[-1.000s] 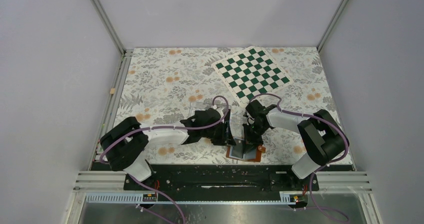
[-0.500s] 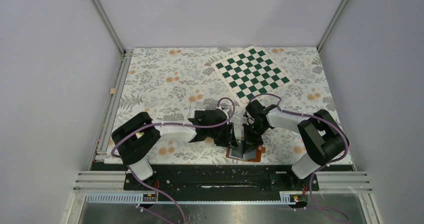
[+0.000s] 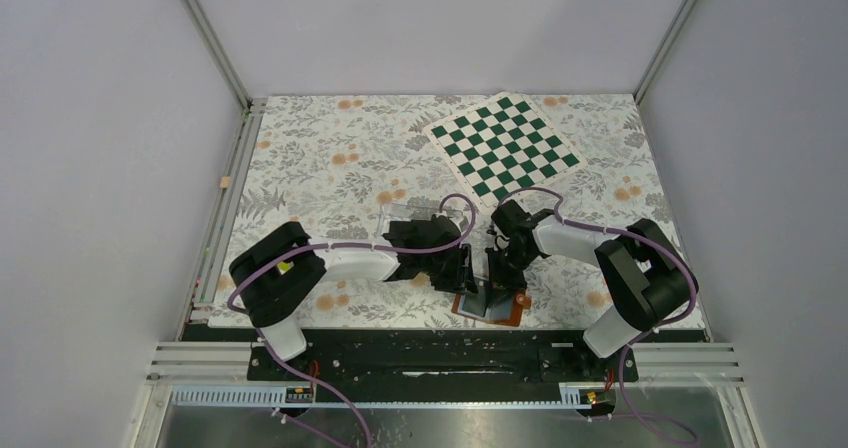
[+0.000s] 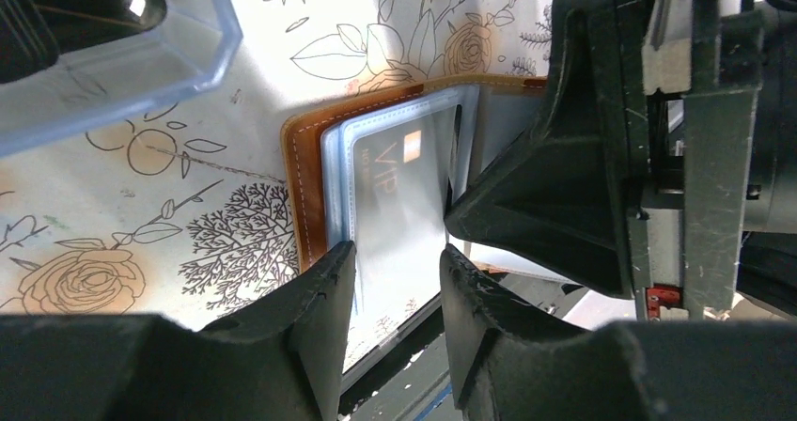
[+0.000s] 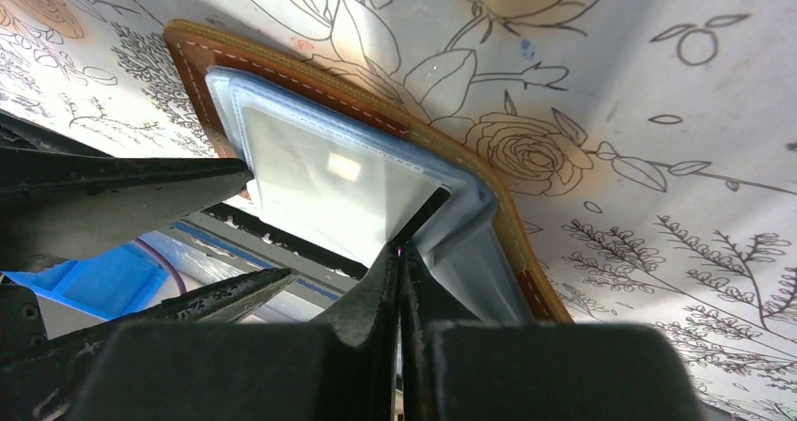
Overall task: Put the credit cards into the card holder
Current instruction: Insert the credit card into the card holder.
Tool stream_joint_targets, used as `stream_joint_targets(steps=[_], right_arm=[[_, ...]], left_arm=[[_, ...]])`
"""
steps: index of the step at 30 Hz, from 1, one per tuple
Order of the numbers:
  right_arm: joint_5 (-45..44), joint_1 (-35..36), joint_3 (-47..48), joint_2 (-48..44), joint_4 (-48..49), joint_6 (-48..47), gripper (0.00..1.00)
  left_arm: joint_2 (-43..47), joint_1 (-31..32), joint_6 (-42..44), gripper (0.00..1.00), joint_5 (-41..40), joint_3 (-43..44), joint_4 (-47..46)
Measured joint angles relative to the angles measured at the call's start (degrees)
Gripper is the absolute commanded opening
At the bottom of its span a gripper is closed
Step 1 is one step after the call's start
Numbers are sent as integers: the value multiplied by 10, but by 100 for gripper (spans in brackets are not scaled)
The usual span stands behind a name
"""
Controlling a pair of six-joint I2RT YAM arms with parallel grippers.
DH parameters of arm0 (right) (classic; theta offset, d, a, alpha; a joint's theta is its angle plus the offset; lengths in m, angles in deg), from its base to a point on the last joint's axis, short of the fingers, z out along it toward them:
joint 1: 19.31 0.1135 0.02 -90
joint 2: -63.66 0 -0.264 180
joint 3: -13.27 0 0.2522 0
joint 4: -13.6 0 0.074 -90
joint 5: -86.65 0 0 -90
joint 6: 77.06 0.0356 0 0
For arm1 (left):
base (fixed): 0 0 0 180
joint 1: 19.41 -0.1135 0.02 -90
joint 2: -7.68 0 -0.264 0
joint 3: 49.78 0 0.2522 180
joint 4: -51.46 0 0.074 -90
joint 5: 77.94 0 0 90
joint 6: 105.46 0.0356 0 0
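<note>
The card holder [image 3: 492, 308] lies open near the table's front edge, tan leather [image 4: 303, 172] around pale clear sleeves. One sleeve holds a credit card marked VIP [image 4: 393, 184]. My left gripper [image 4: 395, 271] hovers over that sleeve's near edge, open, with nothing pinched between its fingers [image 4: 324, 289]. My right gripper [image 5: 400, 252] is shut on the thin edge of a raised sleeve page [image 5: 338, 172], lifting it off the leather cover [image 5: 498, 210]. In the top view both grippers meet over the holder, left gripper [image 3: 462, 273] and right gripper [image 3: 503, 270]. More dark credit cards [image 4: 56, 7] lie in a clear box.
The clear plastic box [image 4: 122, 59] stands just behind the left gripper, also the clear plastic box [image 3: 405, 213] seen from above. A green-and-white chessboard [image 3: 505, 148] lies at the back right. The black front rail [image 3: 440, 353] runs right below the card holder.
The left arm's elbow has swung to the right and its gripper has edged closer to the card holder. The right arm has stayed where it was, still pinching the sleeve.
</note>
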Motion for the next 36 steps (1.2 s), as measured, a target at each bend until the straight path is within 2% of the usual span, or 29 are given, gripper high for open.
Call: stream_joint_targets(steps=[6,14,19,24,28,33,36], right_arm=[[0,0,0,0,1,0,0],[0,0,0,0,-2,-2,0],[-12,0,-2,-17,-10,-4,14],[-37,0,-2,-79,-25,-6,19],[-54,0,2,-125,-29,-6,15],[-88,0,1,-146,-49,-1,1],[-106,-6,-12,-146,-56,4,0]], left_arm=[[-1,7,7,39,-14,12,24],[-10,7,13,32,-10,22,30],[-10,6,3,32,0,6,-5],[-10,5,-11,32,15,-8,-34],[-10,6,-26,32,35,-19,-69],[-10,7,-39,33,46,-21,-92],[-10,7,-42,36,45,-21,-89]])
